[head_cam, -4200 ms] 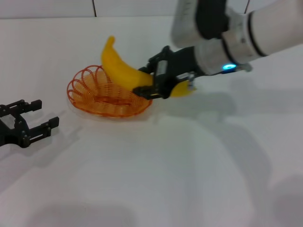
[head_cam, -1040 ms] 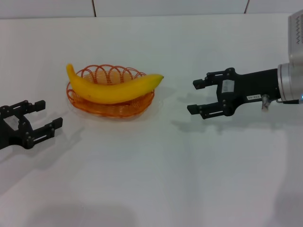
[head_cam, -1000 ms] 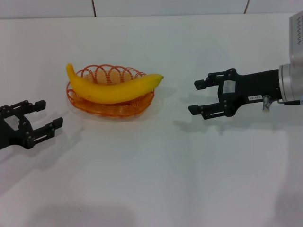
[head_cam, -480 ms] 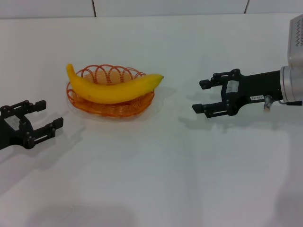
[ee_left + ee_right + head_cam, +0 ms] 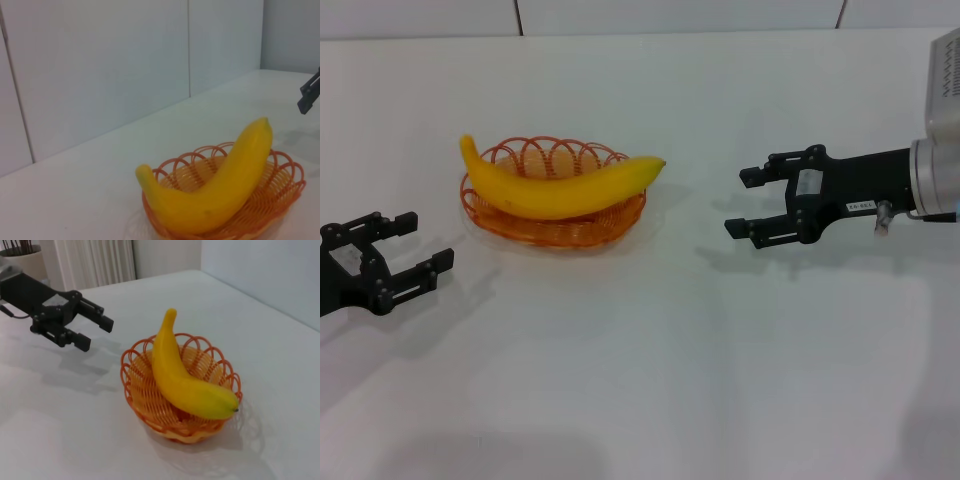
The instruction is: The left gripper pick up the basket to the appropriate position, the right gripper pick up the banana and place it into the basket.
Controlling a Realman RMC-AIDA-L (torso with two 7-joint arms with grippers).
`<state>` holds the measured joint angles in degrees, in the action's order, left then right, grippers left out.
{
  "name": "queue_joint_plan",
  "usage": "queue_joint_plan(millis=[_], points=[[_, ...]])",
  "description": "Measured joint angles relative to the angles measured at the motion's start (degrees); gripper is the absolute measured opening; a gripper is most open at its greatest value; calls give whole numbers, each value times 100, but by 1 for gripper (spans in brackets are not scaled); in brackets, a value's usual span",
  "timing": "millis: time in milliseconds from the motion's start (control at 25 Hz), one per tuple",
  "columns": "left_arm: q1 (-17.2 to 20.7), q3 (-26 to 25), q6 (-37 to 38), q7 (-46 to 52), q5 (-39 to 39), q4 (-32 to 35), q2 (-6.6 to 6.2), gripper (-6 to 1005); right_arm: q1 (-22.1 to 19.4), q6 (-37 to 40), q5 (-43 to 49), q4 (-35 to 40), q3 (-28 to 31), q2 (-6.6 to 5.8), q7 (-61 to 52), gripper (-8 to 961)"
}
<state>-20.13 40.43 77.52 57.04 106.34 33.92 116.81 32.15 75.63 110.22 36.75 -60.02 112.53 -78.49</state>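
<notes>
white table (image 5: 650, 380), banana (image 5: 560, 185) now in basket (image 5: 560, 225), right claw (image 5: 748, 203) spread, moved right, left claw (image 5: 420, 248) spread

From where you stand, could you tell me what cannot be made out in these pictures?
- Basket floor: hidden under the banana in all three views.
- Basket's near rim: cut off by the left wrist picture's edge.
- Right pincer: the left wrist view shows only a fingertip at the edge.
- Left pincer: its arm is cut off in the head view.

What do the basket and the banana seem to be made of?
Basket: thin orange looped strands, likely coated wire or plastic; open weave with a scalloped rim. Banana: very smooth, evenly bright yellow, slightly glossy skin without spots; possibly a plastic model, but this is uncertain.
</notes>
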Motion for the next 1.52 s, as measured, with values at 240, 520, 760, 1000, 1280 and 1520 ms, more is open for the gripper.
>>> queue_joint_plan(millis=[240,520,760,1000,1280,1520], points=[[6,0,0,0,-11,0,0,677,-93,357,101,56,280,-71,-31,770],[34,0,0,-46,-48,0,-3,677,-228,828,117,110,631,-201,12,770],[38,0,0,-66,-53,0,0,677,-245,854,117,137,633,-206,57,768],[45,0,0,-69,-53,0,0,677,-245,1553,86,141,916,-206,399,769],[39,0,0,-70,-53,0,0,677,-292,1744,103,141,1222,-210,513,769],[36,0,0,-70,-52,0,0,677,-301,1748,109,139,1226,-217,516,770]])
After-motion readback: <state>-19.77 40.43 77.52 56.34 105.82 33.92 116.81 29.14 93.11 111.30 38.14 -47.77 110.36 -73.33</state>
